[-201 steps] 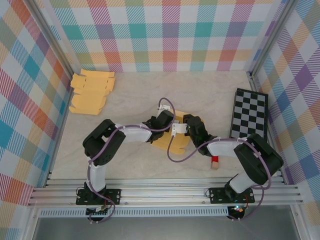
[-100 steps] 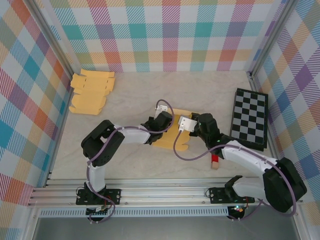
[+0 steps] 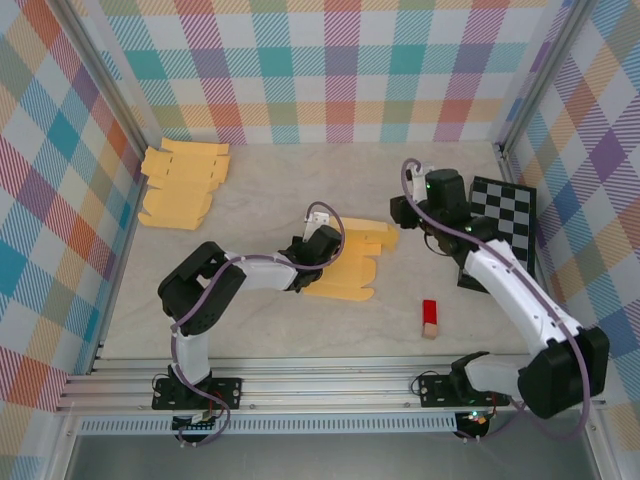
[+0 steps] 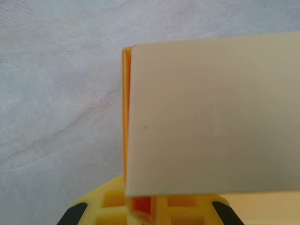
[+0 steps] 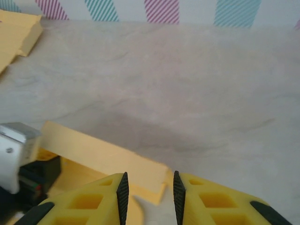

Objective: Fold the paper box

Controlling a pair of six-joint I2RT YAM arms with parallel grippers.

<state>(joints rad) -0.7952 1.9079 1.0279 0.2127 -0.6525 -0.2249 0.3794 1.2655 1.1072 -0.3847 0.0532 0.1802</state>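
Pinching flat paper box (image 3: 352,278), left end effector (image 4: 149,212) clamped, right end effector (image 5: 148,190) slightly parted, empty.

No text, label, brand, number or sign can be read anywhere.

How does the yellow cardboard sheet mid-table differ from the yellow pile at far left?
The middle yellow cardboard sheet is single, partly folded, and pinched by the left gripper; the yellow cardboard pile holds several flat sheets, untouched. Both are the same yellow, tabbed cardboard.
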